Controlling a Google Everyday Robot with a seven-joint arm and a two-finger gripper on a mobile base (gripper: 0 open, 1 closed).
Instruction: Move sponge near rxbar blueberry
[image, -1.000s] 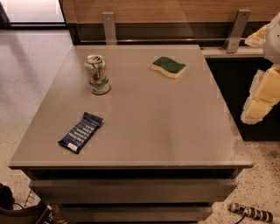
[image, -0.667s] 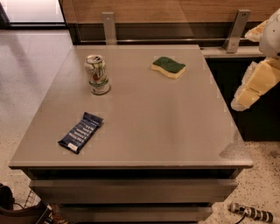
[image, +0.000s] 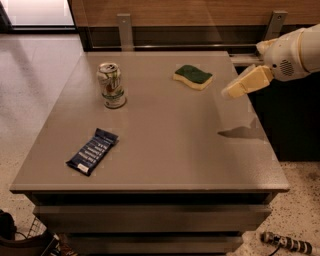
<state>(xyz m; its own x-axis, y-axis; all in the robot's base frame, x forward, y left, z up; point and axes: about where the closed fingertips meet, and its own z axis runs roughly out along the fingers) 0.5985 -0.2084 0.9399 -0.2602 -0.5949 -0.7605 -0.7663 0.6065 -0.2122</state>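
Jaws have advanced from beyond the desk (image: 165, 150) right edge to hover above its right margin; they are spread wide open. Just left of the jaws lies the sponge (image: 193, 76), untouched; the rxbar blueberry (image: 93, 151) lies well left, nearer the front edge. Approach underway, grasp pending.

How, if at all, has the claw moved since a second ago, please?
Yes. The claw has swung from beside the table in over its edge, toward the sponge. It now hangs near the sponge without touching it.
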